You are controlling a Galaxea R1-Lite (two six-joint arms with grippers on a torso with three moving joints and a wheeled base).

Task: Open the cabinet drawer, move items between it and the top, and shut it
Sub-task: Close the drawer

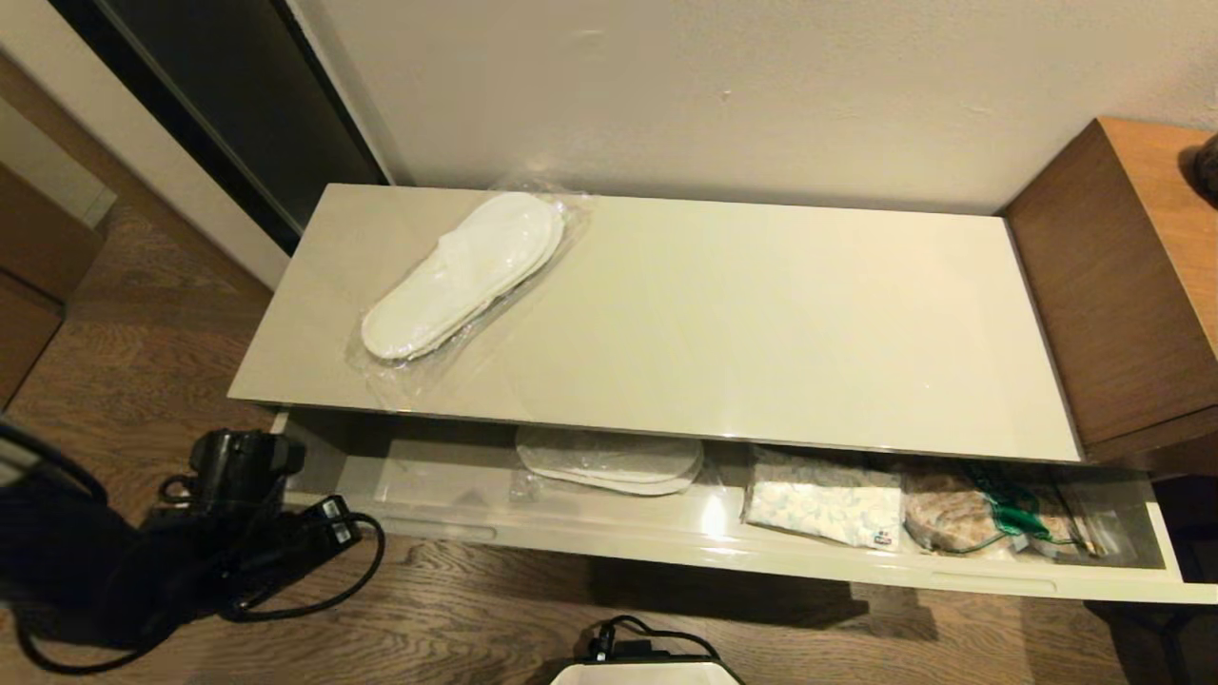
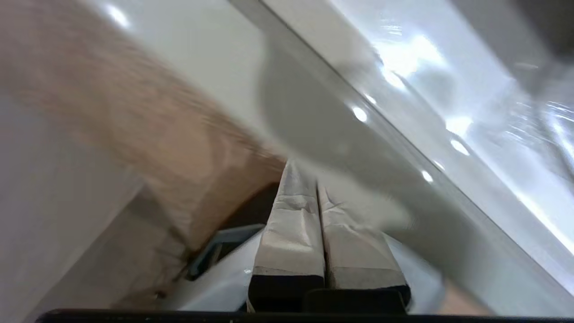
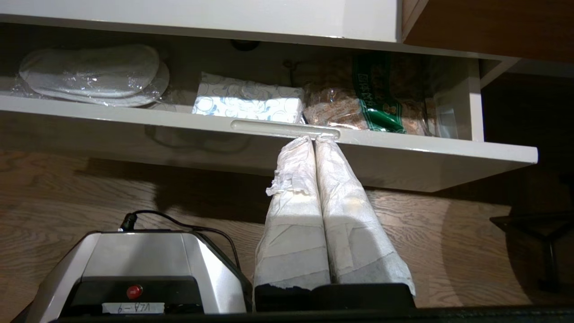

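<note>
The cabinet drawer stands pulled out under the top. One bagged pair of white slippers lies on the top's left part. A second bagged pair and the patterned tissue pack lie in the drawer. My left arm hangs low off the drawer's left end; its gripper is shut and empty beside a glossy panel. My right gripper is shut and empty, low in front of the drawer front, tips near its slot handle. It is outside the head view.
A green-labelled bag of brown food fills the drawer's right part. A brown wooden cabinet adjoins the top on the right. The robot's base and a cable sit on the wooden floor in front.
</note>
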